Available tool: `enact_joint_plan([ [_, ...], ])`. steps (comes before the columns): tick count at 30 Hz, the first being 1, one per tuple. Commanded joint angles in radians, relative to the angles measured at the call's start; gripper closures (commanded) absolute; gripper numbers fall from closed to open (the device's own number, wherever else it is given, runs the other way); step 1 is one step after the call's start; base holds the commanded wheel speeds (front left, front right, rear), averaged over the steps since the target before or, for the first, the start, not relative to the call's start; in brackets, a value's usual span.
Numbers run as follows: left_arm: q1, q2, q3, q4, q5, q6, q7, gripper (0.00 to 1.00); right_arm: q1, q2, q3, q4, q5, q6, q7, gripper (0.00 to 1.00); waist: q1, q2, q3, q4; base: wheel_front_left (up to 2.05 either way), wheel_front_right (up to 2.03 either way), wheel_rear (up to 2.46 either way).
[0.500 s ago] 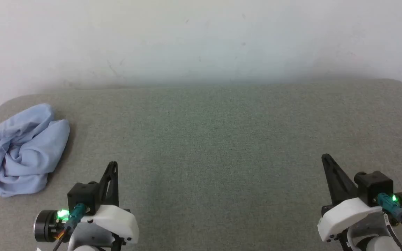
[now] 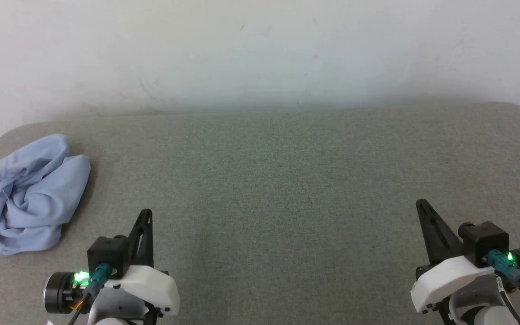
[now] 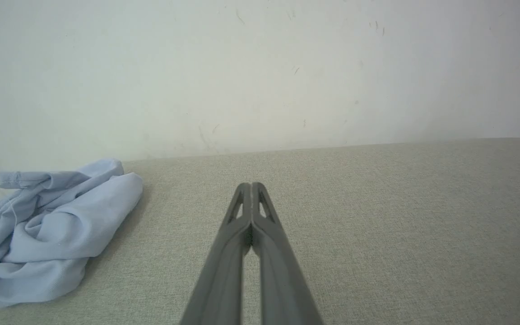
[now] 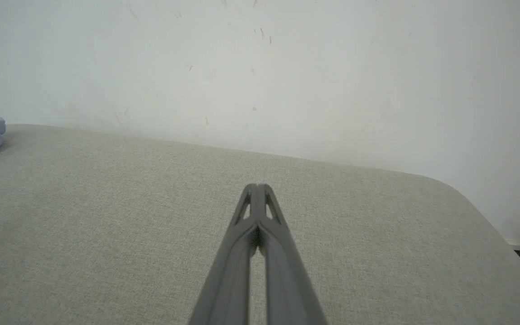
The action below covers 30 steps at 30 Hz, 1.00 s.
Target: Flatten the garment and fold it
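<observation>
both grippers sit well above the near side of the grey fabric-covered table (image 2: 269,180), each with its two dark fingers pressed together and holding nothing: the left gripper (image 2: 146,213) at the lower left, the right gripper (image 2: 420,204) far over at the lower right. the garment (image 2: 30,194) lies as a crumpled light blue heap at the table's left end, near the rounded corner, a little ahead and to the left of the left gripper and well apart from the right one. no collar, button or logo shows among the folds. i'd say the flattening is not yet begun and the first reach is the step in hand. to my eye the next move calls for the left gripper to part its fingers, swing over to the heap and pinch an outer fold, so the shirt can be drawn toward the open middle.
</observation>
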Motion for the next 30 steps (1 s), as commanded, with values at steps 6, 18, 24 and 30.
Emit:
enact_joint_plan([
  [6, -0.013, -0.002, 0.004, 0.0, 0.007, 0.004, 0.0, 1.0, -0.014, 0.004, 0.0, -0.006, -0.008, -0.001, 0.0, 1.0, 0.0, -0.0001, 0.0, 0.0, 0.0, 0.0, 0.0],
  [18, -0.013, -0.002, 0.004, 0.0, 0.007, 0.004, 0.0, 1.0, -0.014, 0.004, 0.0, -0.006, -0.008, -0.001, 0.0, 1.0, 0.0, -0.0001, 0.0, 0.0, 0.0, 0.0, 0.0],
  [24, -0.013, -0.002, 0.004, 0.0, 0.007, 0.004, 0.0, 1.0, -0.014, 0.004, 0.0, -0.006, -0.008, -0.001, 0.0, 1.0, 0.0, -0.0001, 0.0, 0.0, 0.0, 0.0, 0.0],
  [30, -0.013, -0.002, 0.004, 0.0, 0.007, 0.004, 0.0, 1.0, -0.014, 0.004, 0.0, -0.006, -0.008, -0.001, 0.0, 1.0, 0.0, -0.0001, 0.0, 0.0, 0.0, 0.0, 0.0],
])
